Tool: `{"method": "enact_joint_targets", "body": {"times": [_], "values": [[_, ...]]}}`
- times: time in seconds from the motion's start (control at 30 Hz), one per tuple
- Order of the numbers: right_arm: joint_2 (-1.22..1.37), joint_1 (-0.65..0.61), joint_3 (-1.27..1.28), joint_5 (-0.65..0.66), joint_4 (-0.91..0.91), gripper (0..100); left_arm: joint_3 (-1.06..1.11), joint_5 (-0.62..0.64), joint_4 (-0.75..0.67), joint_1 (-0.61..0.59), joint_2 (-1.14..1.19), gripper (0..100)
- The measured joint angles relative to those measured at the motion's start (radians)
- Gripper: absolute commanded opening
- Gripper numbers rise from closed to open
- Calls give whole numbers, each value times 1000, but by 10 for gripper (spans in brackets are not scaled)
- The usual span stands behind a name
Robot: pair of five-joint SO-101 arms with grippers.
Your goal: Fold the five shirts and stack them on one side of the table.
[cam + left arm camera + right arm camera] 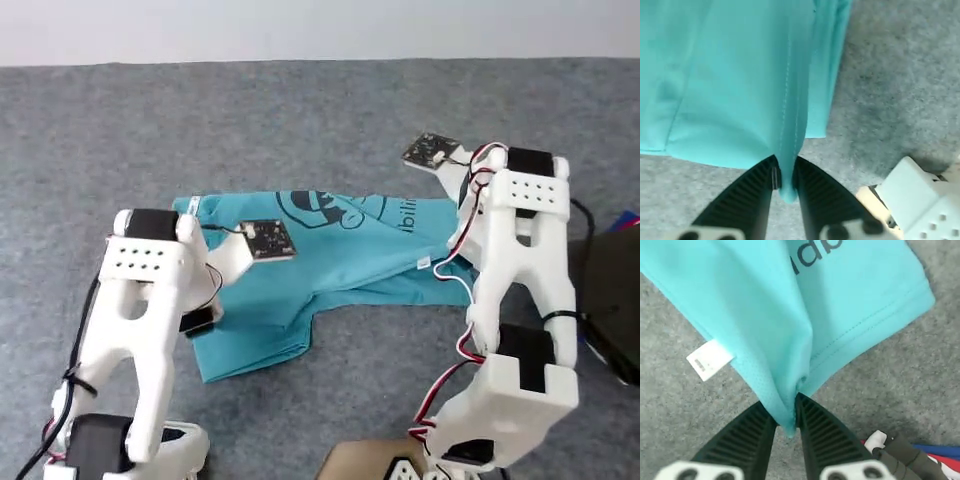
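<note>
The teal shirt (330,260) lies print-up and partly spread in the middle of the grey counter (300,110), one part reaching toward 7 o'clock. My left hand (785,180) is clamped narrow on a fold of its edge at the shirt's 8 o'clock. My right hand (790,420) pinches bunched cloth at its 3 o'clock, just beside a white tag (710,359). A red and blue thing (940,452) sits near my right hand
</note>
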Motion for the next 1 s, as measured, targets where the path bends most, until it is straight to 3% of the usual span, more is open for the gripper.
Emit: {"method": "enact_joint_targets", "body": {"times": [0.7,0.9,1.0], "values": [[0,31,0,6,-21,20,160,0,-2,2,-9,46],[0,20,0,6,-21,168,167,0,-3,2,-9,85],[0,20,0,6,-21,189,167,0,-3,2,-9,93]]}}
